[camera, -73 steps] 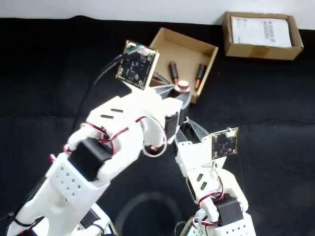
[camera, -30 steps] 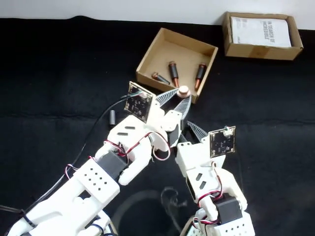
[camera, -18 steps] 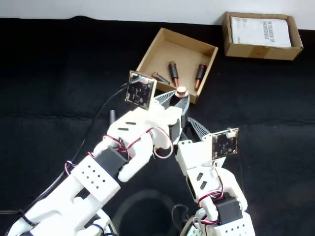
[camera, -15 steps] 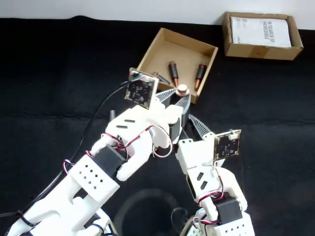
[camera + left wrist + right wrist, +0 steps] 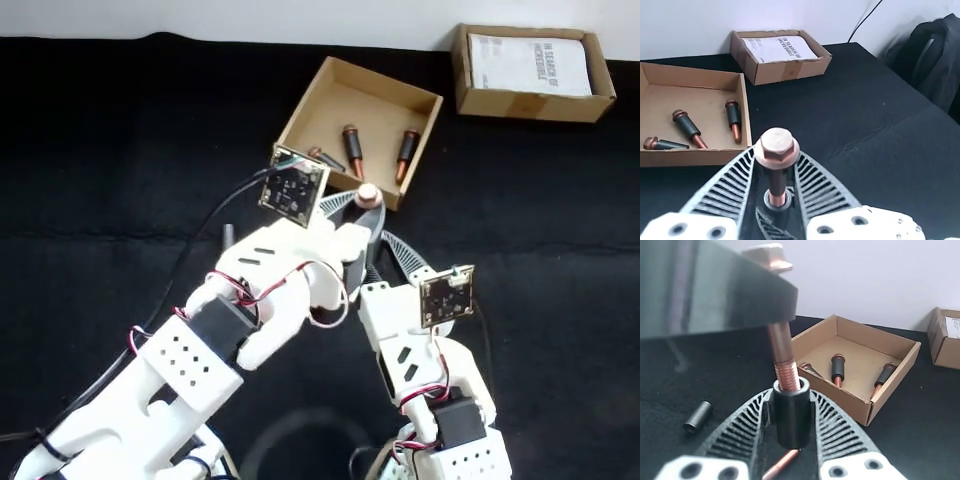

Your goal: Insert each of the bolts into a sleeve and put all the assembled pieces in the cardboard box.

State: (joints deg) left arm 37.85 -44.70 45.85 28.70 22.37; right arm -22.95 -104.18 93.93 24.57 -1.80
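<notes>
Copper hex-headed bolt (image 5: 776, 144) stands upright, pinched by the left gripper (image 5: 775, 156). Its threaded tip enters the top of the black cylindrical sleeve (image 5: 792, 424) clamped in the right gripper (image 5: 792, 401), just beside the open cardboard box (image 5: 378, 108) holding three assembled pieces (image 5: 352, 148). A loose black sleeve (image 5: 697, 416) lies on the black table (image 5: 100, 150).
</notes>
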